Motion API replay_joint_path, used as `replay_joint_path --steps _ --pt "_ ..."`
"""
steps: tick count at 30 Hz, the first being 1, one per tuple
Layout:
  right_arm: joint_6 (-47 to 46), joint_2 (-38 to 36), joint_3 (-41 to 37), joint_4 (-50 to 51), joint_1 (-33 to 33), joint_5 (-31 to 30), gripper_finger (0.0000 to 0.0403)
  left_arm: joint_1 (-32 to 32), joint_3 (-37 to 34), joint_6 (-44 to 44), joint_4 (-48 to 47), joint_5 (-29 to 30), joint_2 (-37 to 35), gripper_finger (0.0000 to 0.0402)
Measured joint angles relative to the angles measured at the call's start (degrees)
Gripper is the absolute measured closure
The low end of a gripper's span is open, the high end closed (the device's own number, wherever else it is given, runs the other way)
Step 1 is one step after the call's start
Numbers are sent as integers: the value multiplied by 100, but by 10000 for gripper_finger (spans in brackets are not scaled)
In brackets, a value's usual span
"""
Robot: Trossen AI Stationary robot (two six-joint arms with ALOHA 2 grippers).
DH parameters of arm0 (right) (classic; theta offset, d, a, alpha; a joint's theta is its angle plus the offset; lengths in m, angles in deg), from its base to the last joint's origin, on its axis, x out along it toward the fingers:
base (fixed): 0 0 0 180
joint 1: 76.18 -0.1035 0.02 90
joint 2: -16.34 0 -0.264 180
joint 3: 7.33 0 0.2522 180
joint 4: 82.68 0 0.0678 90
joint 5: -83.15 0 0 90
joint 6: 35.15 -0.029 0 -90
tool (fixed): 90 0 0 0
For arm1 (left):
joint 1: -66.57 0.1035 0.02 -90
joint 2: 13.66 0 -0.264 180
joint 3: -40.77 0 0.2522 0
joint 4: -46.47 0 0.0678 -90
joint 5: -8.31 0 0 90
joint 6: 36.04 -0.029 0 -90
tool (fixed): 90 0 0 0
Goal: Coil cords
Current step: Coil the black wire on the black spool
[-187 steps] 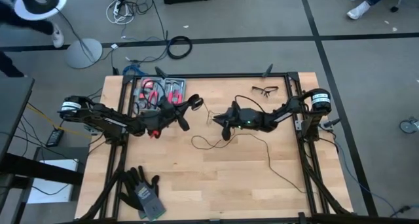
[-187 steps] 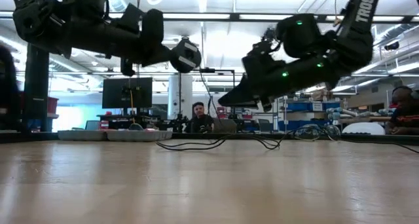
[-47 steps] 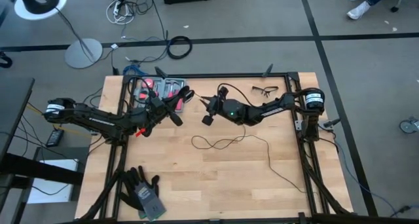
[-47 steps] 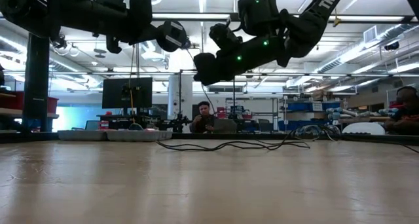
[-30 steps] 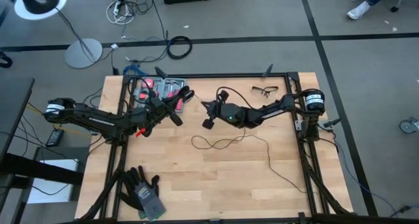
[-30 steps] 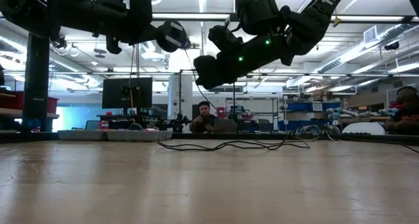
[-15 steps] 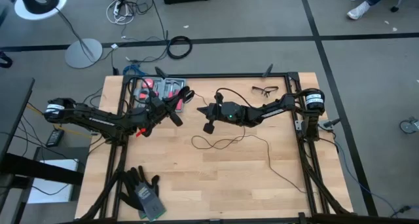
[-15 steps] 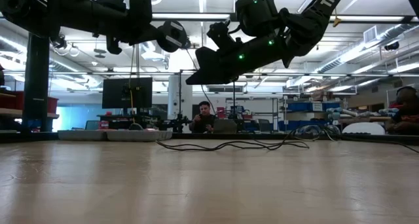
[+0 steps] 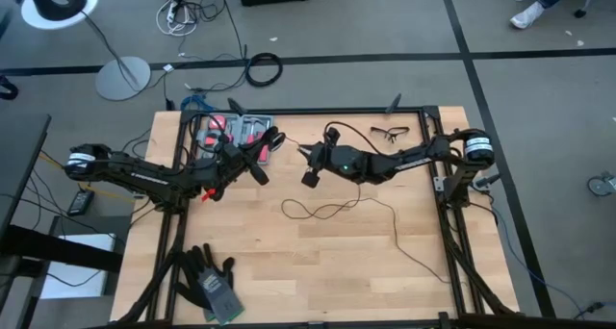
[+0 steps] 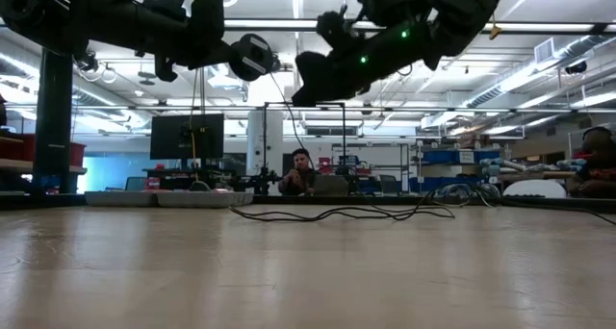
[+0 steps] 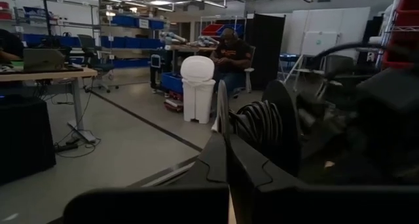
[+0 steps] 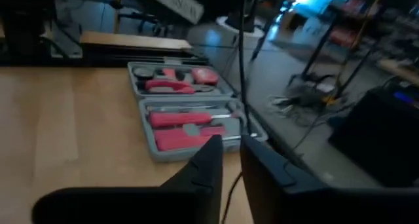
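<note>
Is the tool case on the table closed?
No, the tool case lies open in the right wrist view, with red-handled tools showing in its grey trays.

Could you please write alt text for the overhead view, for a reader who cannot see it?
Two dark arms meet over a wooden table, the left gripper and right gripper raised above a thin black cord that trails across the wood. A grey tool case, safety glasses and black gloves lie nearby.

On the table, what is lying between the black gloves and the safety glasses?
In the high view, the thin black cord lies on the bare wood between the gloves and the glasses; the right gripper hangs above that stretch.
</note>
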Motion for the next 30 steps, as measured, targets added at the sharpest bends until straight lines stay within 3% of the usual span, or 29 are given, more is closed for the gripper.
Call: replay_joint_path --steps 3,8,15,23,30 --pt "-170 140 -1 55 112 277 318 1 0 13 8 -67 0 401" --pt "-226 205 -4 28 154 66 277 1 0 19 14 -91 0 401" --pt "-312 204 -4 74 226 -60 258 0 0 16 63 -124 1 401" --pt "-367 204 -4 101 282 221 275 0 0 -25 249 -168 0 401" --pt "-367 204 -4 120 285 261 346 1 0 -34 352 -281 1 401"
